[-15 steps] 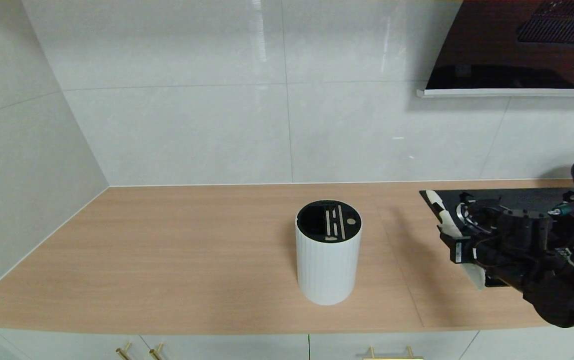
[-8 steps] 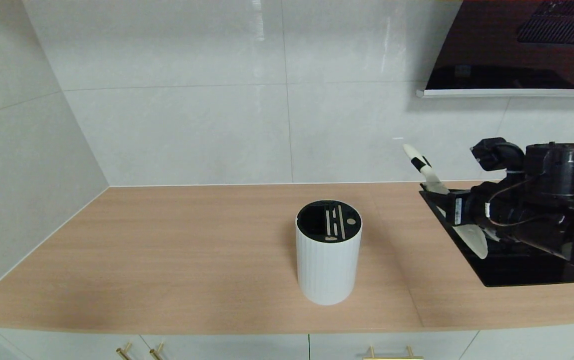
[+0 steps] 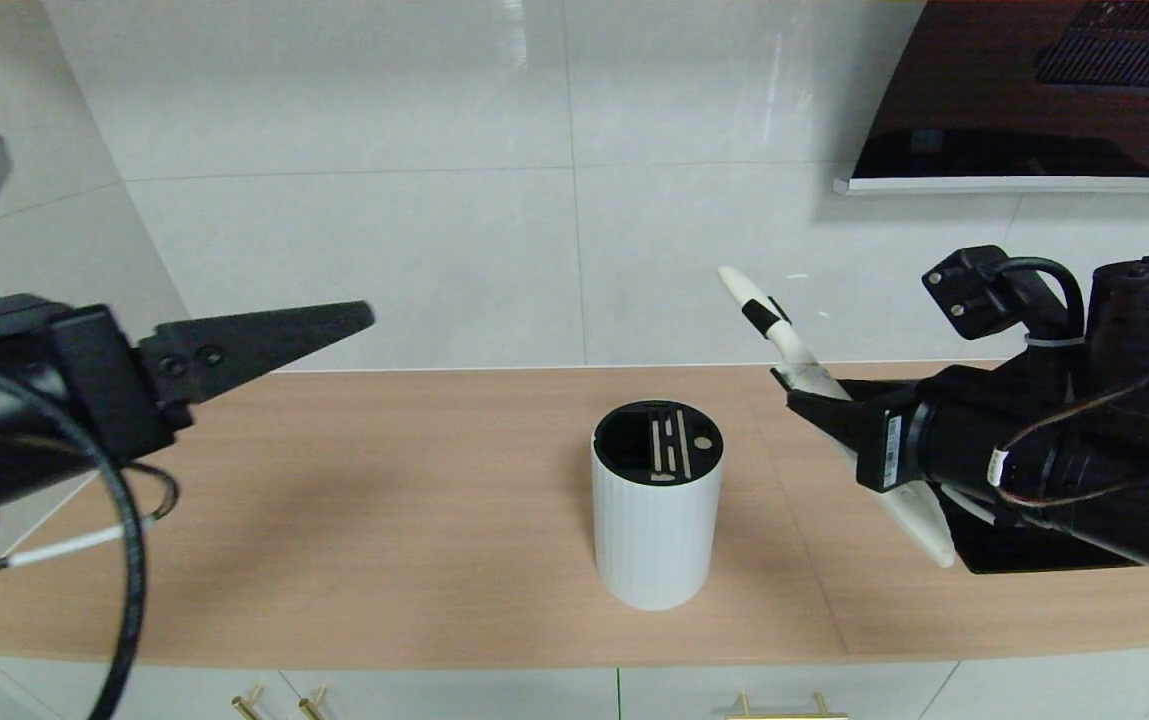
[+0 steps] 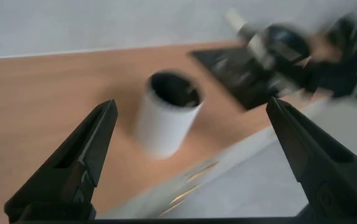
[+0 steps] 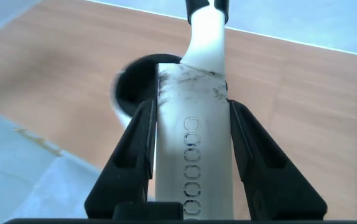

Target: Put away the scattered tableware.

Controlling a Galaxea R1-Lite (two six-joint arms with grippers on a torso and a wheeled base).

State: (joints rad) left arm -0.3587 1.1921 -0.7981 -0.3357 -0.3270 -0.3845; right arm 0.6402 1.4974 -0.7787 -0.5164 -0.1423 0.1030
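Since half a second ago the right gripper (image 3: pixel 819 410) has slid left off the cooktop (image 3: pixel 1024 550) toward the holder (image 3: pixel 654 530), and the left gripper (image 4: pixel 191 106) has swung in over the left end of the counter (image 3: pixel 384 520). The right one is clamped around the middle of a white utensil (image 3: pixel 794 350) with a black band near one end. Might be a knife, can't really tell. It hangs tilted in the air just right of the holder, banded end up and far, broad end down and near. The left one's fingers are spread wide with nothing between them. The white ribbed holder stands upright mid-counter, with a dark slotted top.
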